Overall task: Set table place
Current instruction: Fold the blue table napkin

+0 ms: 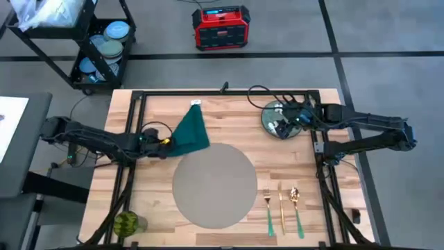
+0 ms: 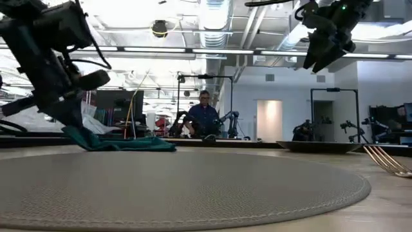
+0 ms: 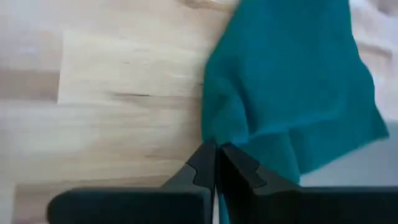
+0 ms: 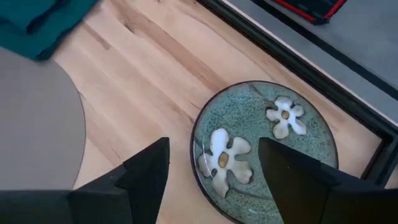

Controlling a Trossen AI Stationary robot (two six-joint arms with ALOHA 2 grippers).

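**Left arm pinching napkin, right arm open over plate**

Nearest you on the table [image 1: 152,208]: a green ribbed glass [image 1: 129,223] at the front left corner, and at front right three pieces of cutlery lined up side by side, a fork [image 1: 268,210], a knife [image 1: 282,208] and a spoon [image 1: 295,207], lying just right of the placemat [image 1: 214,185] and not touching it. The placemat is flat, round, grey-taupe, sitting centre-front of the table with nothing on top.

Next back: your left gripper [image 3: 216,163] has its fingers closed tight, a corner of the dark green napkin [image 1: 189,131] pinched between them. The napkin lies spread on the wood just behind and left of the placemat; its lower edge reaches the mat's rim, overlap hard to tell. In the low view the gripper sits low, cloth bunched on the table under it.

Further back right: your right gripper [image 4: 214,163] hangs above the floral plate [image 1: 281,119] with fingers spread wide, holding nothing. The plate rests on the wood near the back right edge, well apart from the placemat.

Beyond the table: a black wire cart [image 1: 97,43] with blue dishes, a red box [image 1: 220,27] on the floor, and a person [image 2: 204,119] in the room behind
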